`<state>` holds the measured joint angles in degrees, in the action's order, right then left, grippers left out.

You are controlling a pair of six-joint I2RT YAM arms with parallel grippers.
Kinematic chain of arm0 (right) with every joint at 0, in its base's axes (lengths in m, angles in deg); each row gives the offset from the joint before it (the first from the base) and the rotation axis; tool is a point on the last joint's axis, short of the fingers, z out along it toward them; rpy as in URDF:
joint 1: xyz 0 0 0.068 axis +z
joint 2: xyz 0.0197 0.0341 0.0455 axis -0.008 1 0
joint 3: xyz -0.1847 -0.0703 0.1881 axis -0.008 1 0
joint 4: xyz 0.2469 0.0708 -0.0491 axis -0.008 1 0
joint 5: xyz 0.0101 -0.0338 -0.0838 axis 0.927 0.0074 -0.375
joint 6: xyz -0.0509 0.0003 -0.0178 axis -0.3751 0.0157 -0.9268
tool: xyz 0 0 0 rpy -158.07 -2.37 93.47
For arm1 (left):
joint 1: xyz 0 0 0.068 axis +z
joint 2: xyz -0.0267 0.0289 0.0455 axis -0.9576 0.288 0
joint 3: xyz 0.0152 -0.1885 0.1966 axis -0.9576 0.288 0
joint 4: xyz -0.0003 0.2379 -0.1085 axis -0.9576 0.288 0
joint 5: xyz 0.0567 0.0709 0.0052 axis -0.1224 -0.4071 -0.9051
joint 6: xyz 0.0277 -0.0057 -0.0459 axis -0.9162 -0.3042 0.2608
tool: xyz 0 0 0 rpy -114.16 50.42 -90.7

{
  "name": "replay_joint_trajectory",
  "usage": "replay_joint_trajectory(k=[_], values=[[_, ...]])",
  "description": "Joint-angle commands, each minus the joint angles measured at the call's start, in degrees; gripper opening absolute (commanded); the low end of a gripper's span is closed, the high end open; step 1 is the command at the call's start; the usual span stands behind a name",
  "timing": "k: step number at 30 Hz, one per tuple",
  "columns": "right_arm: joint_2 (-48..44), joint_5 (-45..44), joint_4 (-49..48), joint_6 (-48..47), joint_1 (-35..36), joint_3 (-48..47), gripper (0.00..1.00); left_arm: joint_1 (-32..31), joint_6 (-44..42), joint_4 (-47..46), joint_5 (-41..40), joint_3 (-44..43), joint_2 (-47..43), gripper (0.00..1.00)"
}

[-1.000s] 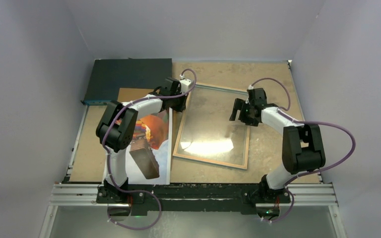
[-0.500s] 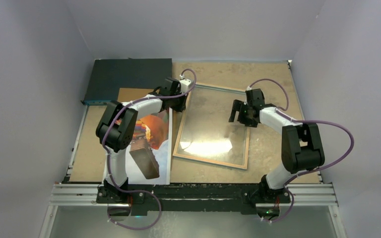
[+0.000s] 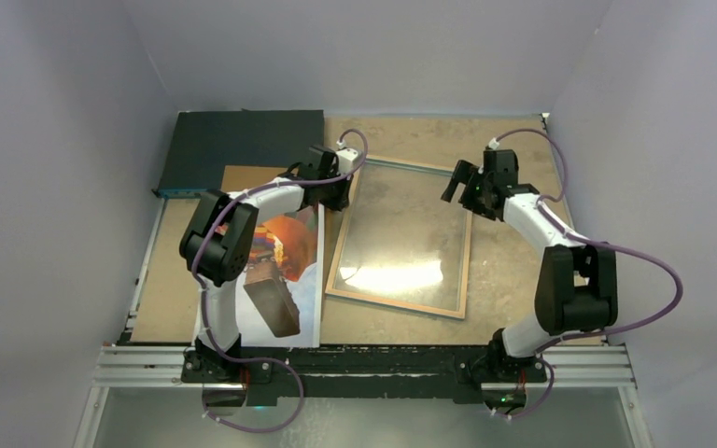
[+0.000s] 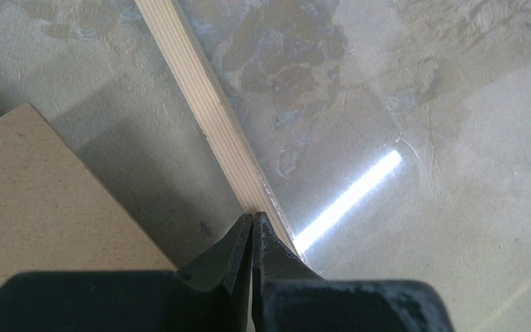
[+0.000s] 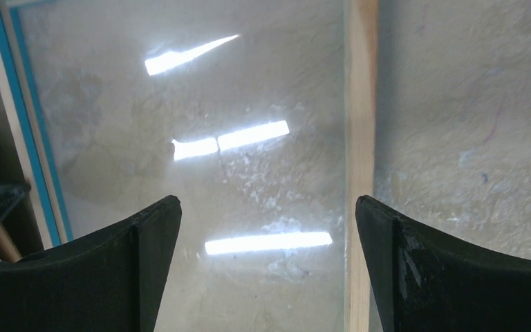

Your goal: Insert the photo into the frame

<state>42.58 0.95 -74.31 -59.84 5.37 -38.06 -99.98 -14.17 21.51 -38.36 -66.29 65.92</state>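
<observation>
**Fig.** Top view with both wrist views. The frame (image 3: 394, 302) is being shown lying flat on the table (image 3: 499, 280), back side up. It is a thin rectangle with a pale, straight-grained wood rim (image 4: 207, 111) and a bright blue edge (image 5: 15, 138) being glimpsed along one side. Through its clear, glossy pane (image 3: 397, 233) the mottled tabletop and strip-light reflections are being seen.

The photo (image 3: 294, 241), a flat paper print of an orange balloon on blue sky, is lying just beside the frame's left long side, partly hidden under the left arm (image 3: 219, 238). A plain brown board (image 4: 41, 200), matt and fibrous, is being shown near the frame's far-left corner, with a dark flat box (image 3: 243, 140) beyond it.

The left gripper (image 4: 252, 220) is being held with its fingers pressed together and nothing between them, the tips being set at the frame's left rim near the far corner. The right gripper (image 5: 269, 207) is being held over the frame's far-right corner with its fingers spread wide, bracketing pane and right rim. Nothing is being gripped, and contact cannot be told.

Handling, as judged: the photo is being taken as light, thin and limp, lying flush and so hard to pinch. A free corner on its side away from the frame is being suggested as the hold. The frame is being judged stiff and light, and its pane slippery and fragile, so the wood rim is being favoured.
</observation>
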Motion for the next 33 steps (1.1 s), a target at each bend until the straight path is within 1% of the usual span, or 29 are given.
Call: replay_joint_trajectory(k=[1,2,4,10,17,22,24,27,29,31,32,33], values=[[2.3,-2.6,-5.2,3.39,-3.56,0.72,0.99,0.47,-0.65,4.93,1.22,2.29,-1.55,0.0],[3.16,-3.84,-5.96,3.48,-3.87,0.8,0.99,0.44,-0.85,4.68,1.23,2.79,-1.63,0.0],[4.96,-3.57,-7.37,3.51,-4.41,0.66,0.99,0.37,-1.24,4.1,1.62,3.74,-1.55,0.0],[10.49,0.9,-10.87,5.22,-4.65,-2.07,0.99,0.1,-1.45,3.74,2.32,4.46,-0.26,0.0],[18.21,5.12,-12.54,7.15,-4.75,-10.05,0.98,-0.8,-0.57,2.87,2.65,2.54,1.77,0.0],[21.5,5.85,-11.57,7.36,-4.77,-15.95,0.98,-1.39,0.54,2.38,2.45,-0.28,3.56,0.0],[21.18,4.86,-10.44,7.39,-4.76,-16.33,0.98,-1.4,0.59,3.03,1.85,-1.56,3.67,0.0],[17.72,1.67,-11.16,7.9,-4.71,-13.27,0.98,-0.83,-0.12,4.45,0.43,-3.46,2.43,0.0],[14.14,-1.82,-12.35,8.51,-4.6,-10.83,0.98,0.17,-0.7,6.91,0.35,-5.7,1.07,0.0],[9.71,-3.28,-15.2,8.93,-4.19,-8.03,0.98,1.92,-1.5,11.55,0.43,-9.99,-0.15,0.0],[7.91,-2.96,-16.89,8.71,-3.59,-7.08,0.98,2.79,-1.92,14.52,0.69,-12.61,-0.99,0.03],[6.66,-2.39,-18.46,8.26,-2.62,-6.51,0.98,3.91,-2.19,17.24,1.31,-14.82,-1.79,0.1]])
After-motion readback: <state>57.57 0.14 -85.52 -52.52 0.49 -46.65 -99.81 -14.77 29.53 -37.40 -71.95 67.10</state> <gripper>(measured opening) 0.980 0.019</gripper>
